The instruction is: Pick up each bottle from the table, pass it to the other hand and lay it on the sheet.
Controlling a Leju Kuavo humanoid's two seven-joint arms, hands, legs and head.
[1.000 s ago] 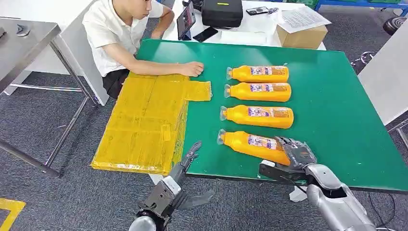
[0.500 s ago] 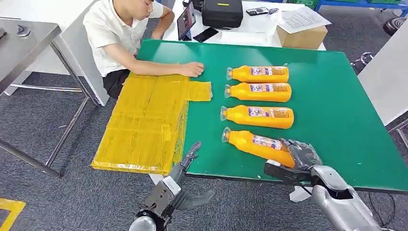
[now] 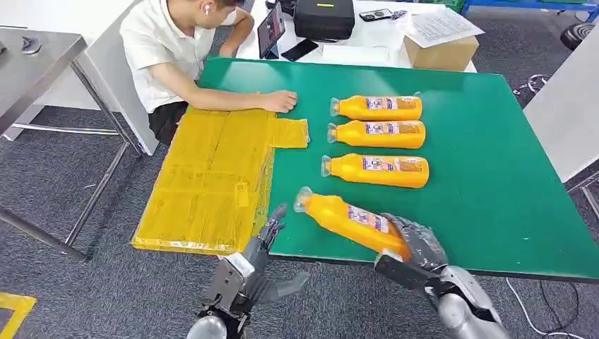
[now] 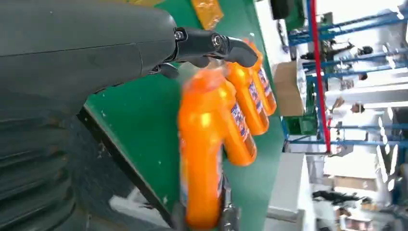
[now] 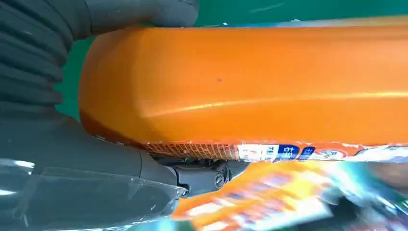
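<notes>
Head view: the right robot hand [image 3: 417,244] grips the nearest bottle [image 3: 346,217] by its base, neck angled toward the released left robot hand [image 3: 265,240] for handover, beside the yellow sheet [image 3: 208,176] on the bench [image 3: 494,176]. Left wrist view: the bottle [image 4: 202,154] nears. Right wrist view: fingers [image 5: 144,14] wrap its body.

The right hand [image 3: 415,246] grips the base of an orange bottle [image 3: 346,217], which slants across the near edge of the green desk [image 3: 487,176] with its cap toward the yellow sheet [image 3: 212,176]. The left hand [image 3: 247,272] hovers above the desk edge, fingers [image 3: 274,224] spread and holding nothing. Three more bottles [image 3: 378,134] lie in a row farther back, and a seated person's hand [image 3: 282,101] rests by the sheet.
</notes>
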